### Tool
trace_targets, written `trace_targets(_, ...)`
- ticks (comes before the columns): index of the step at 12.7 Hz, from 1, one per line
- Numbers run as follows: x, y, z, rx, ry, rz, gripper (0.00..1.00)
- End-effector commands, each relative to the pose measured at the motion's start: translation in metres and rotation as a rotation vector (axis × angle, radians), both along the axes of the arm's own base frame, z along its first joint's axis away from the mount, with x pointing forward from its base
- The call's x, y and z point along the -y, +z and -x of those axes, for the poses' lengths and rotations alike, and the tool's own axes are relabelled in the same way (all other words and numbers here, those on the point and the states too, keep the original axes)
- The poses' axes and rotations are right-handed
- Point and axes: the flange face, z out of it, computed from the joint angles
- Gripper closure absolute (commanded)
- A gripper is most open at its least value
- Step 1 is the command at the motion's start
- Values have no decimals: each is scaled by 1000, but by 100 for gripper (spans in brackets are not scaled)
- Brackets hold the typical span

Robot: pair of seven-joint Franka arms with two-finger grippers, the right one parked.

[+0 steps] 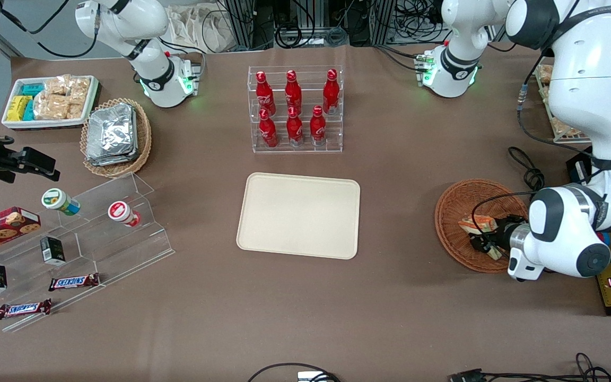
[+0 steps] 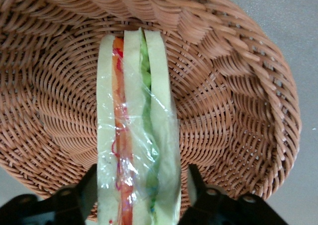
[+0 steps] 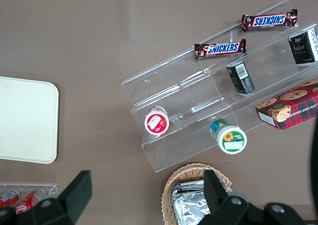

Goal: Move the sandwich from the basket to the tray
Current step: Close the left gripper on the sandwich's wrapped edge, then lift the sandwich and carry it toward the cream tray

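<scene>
Wicker basket [image 2: 238, 111]: sandwich [image 2: 136, 135]

The basket [image 1: 456, 212] sits toward the working arm's end of the table, well apart from the tray [image 1: 299, 223]. The sandwich [image 2: 136, 135] lies in the basket — the gripper [image 1: 488, 241] is down inside it, fingers [image 2: 198, 190] flanking the sandwich.
</scene>
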Motion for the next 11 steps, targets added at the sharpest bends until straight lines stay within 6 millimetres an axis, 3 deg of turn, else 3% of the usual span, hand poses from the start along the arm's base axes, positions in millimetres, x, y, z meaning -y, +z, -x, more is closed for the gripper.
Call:
trace_targets(1,0,12,4,3,-2,-3,50)
trace_targets(4,11,51,2,35,-14,-9,66)
trace_targets(7,27,109,2,95,-42,-10,71)
trace_targets(9,51,147,5,148,-91,-7,70)
trace_targets(11,93,175,4,203,-164,-2,70)
